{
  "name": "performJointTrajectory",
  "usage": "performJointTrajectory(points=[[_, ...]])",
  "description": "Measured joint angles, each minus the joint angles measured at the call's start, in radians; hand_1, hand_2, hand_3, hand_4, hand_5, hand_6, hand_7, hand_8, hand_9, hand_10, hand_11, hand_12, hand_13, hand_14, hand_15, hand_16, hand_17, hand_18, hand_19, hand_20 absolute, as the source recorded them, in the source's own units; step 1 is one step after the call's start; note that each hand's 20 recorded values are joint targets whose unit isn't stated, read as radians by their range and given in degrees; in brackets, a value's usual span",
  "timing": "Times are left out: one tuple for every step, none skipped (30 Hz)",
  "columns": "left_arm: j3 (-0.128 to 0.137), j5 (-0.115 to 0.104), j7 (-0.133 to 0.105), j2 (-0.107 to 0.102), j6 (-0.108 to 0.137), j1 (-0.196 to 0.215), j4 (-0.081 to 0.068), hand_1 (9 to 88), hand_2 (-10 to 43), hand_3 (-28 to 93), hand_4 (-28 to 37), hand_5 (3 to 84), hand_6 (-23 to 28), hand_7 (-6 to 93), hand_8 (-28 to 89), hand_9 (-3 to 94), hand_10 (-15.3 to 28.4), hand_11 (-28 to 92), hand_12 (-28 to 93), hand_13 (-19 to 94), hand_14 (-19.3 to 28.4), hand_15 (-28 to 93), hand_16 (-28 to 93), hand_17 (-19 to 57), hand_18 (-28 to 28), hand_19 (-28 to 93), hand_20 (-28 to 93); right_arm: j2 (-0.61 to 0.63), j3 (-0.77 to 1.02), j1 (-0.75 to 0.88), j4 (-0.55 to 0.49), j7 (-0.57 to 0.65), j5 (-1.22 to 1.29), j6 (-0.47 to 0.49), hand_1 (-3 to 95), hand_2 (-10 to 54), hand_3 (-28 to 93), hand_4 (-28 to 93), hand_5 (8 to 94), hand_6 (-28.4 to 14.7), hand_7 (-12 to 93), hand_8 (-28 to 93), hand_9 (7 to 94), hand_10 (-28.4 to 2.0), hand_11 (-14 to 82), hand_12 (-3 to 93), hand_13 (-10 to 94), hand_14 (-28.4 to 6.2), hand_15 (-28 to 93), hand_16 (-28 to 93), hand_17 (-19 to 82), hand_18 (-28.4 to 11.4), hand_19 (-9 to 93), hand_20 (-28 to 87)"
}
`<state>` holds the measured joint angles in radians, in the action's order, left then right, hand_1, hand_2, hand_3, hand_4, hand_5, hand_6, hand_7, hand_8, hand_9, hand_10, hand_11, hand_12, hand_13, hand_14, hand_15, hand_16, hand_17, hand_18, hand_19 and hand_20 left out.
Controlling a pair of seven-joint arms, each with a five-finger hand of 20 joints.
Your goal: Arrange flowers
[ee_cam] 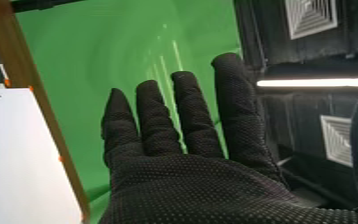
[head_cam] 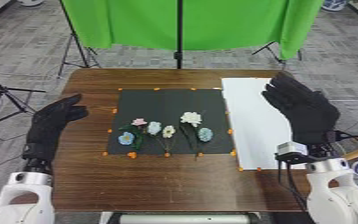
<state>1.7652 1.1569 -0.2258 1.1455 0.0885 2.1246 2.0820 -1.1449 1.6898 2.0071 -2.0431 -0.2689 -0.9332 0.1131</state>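
Flowers, 6 in all, lie on the black mat (head_cam: 162, 102), in its lower half, around the middle of the head view. From where I stand, I see a blue bloom (head_cam: 127, 138) lowest and farthest left, a pink bloom (head_cam: 139, 121) just above it, then a pale blue bloom (head_cam: 154, 127), a cream bloom (head_cam: 168, 131), a large white bloom (head_cam: 191, 118) highest up, and a grey-blue bloom (head_cam: 206, 134) farthest right. Small orange markers (head_cam: 132, 154) dot the mat's edges.

Right of the mat, a white board (head_cam: 255, 120) lies on the brown table (head_cam: 104, 185). The right hand (head_cam: 307, 107) is held at the board's right side, open, its fingers (ee_cam: 193, 112) straight and a little spread in the right wrist view. Over at the table's left edge, the left hand (head_cam: 55, 117) is mostly closed, fingers curled toward the thumb. Green cloth (head_cam: 131, 20) hangs across the top.
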Motion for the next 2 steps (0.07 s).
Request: performJointTrajectory(points=[[-0.006, 0.002, 0.000, 0.000, -0.001, -0.005, -0.003, 27.1, 10.9, 63, -27.7, 48.2, 3.7, 14.5, -7, 49.6, 14.6, 23, 13, 41, 19.7, 27, 0, 6.7, 15.7, 17, 21, 0.002, -0.003, 0.000, 0.000, 0.000, -0.004, -0.001, 5.1, -0.5, 77, -16, 47.3, -1.4, 10, -8, 38.3, -14.9, 3.7, 11.3, 26, -16.1, 6, 16, 12, -16.5, 10, 23], [-0.012, 0.005, 0.000, 0.000, -0.003, -0.012, -0.008, 27.1, 10.9, 63, -27.6, 48.2, 3.7, 14.5, -7, 49.6, 14.6, 23, 13, 41, 19.7, 27, 0, 6.7, 15.7, 17, 21, 0.002, -0.007, 0.000, 0.000, 0.000, -0.008, -0.003, 5.1, -0.5, 77, -16, 47.2, -1.4, 10, -8, 38.3, -14.9, 3.7, 11.3, 27, -16.1, 6, 16, 12, -16.4, 10, 23]])
